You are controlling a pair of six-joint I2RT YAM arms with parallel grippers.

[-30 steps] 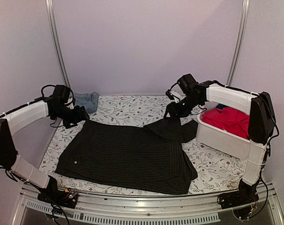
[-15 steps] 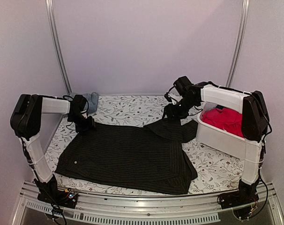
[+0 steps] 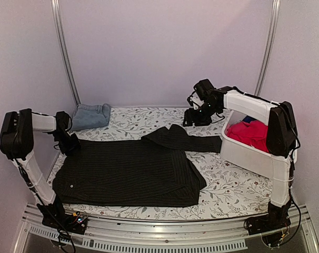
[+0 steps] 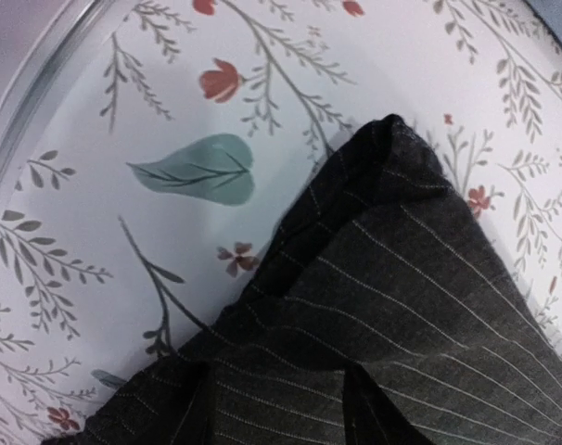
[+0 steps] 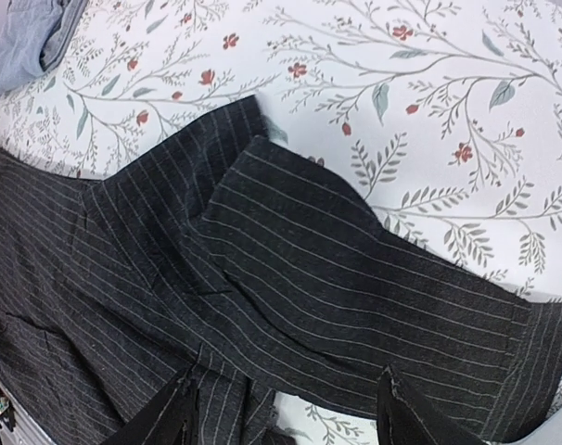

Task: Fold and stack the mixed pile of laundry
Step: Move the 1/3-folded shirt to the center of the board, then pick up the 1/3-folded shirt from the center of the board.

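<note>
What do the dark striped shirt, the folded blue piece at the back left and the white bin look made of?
The shirt: thin woven cloth, matte, with fine pale pinstripes; it drapes and creases softly, so likely cotton or a blend. The blue piece: looks like faded denim in a thick soft fold, though the weave is too small to confirm. The bin: apparently rigid white plastic, with smooth straight walls.

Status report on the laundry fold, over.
Left fingers astride far-left corner of pinstriped shirt, grip unclear. Right fingers open, off the sleeve. Shirt spread out, not yet folded. Nothing blocking; folded denim sits far left.
</note>
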